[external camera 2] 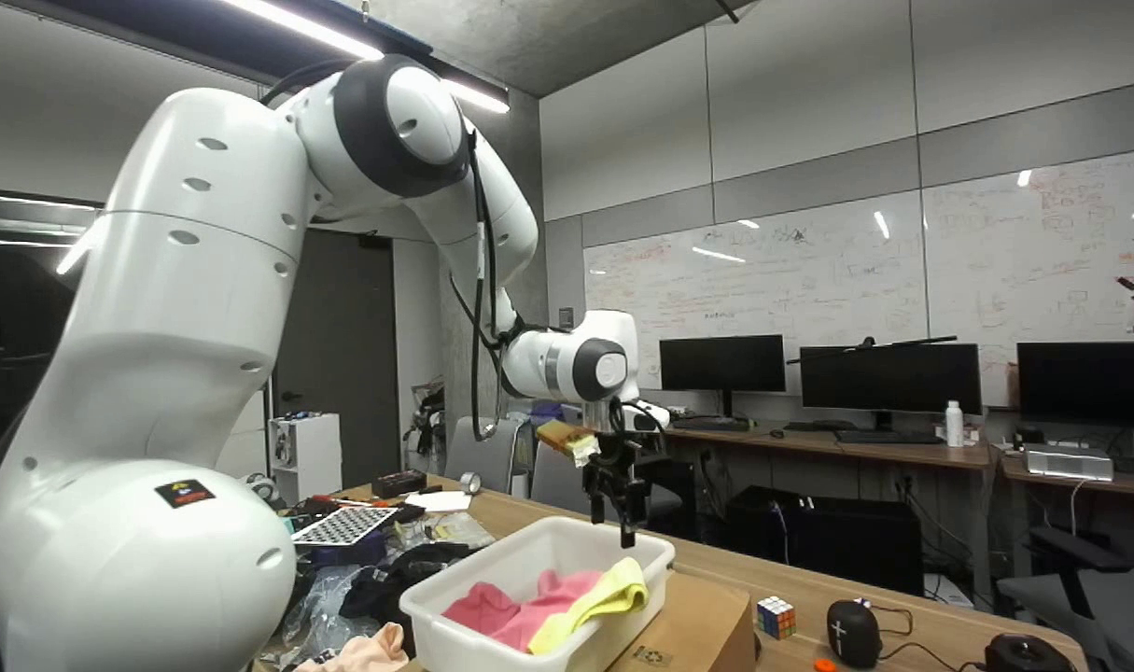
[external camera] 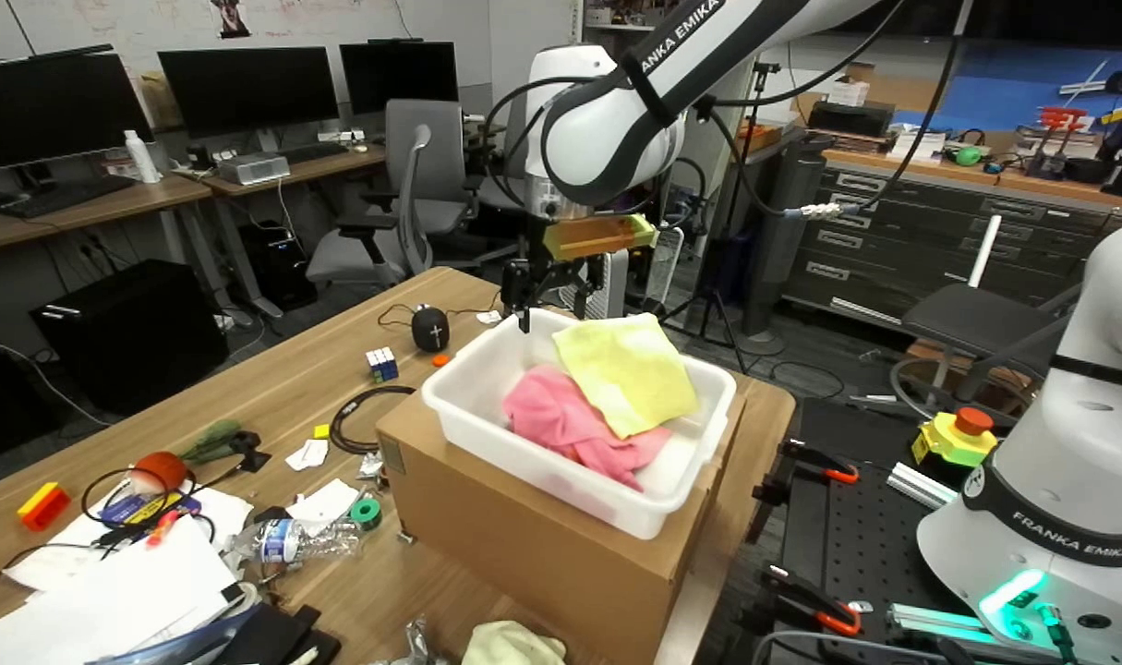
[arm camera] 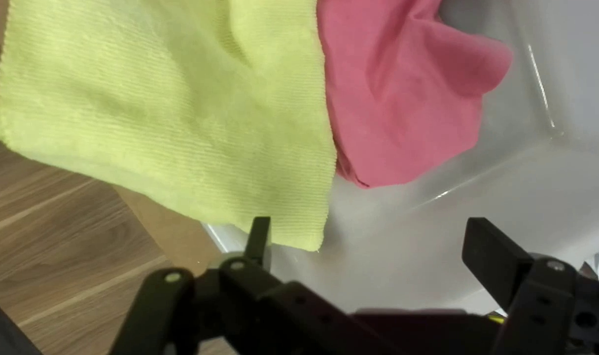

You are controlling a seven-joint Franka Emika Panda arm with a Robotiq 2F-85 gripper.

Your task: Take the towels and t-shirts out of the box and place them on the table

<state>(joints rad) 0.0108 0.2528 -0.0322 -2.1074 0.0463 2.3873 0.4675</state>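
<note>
A white plastic box (external camera: 542,476) stands on a cardboard box and holds cloths; it shows in both exterior views (external camera 2: 464,644) and in the wrist view (arm camera: 407,261). A yellow towel (external camera: 627,374) lies on top, draped over the box's rim; it fills the left of the wrist view (arm camera: 181,108). A pink cloth (external camera: 561,411) lies partly under it, also in the wrist view (arm camera: 403,98); its full shape is hidden. My gripper (external camera: 551,319) is open and empty above the rim; in the wrist view its fingers (arm camera: 368,227) are apart, the left one over the yellow towel's corner.
The cardboard box (external camera: 524,526) stands on the wooden table (external camera: 265,379). A Rubik's cube (external camera: 382,364), a black speaker (external camera: 429,329) and a cable (external camera: 343,420) lie beside it. A pale cloth (external camera: 512,645) lies at its foot. Papers (external camera: 145,582) and a plastic bottle (external camera: 293,540) clutter the table.
</note>
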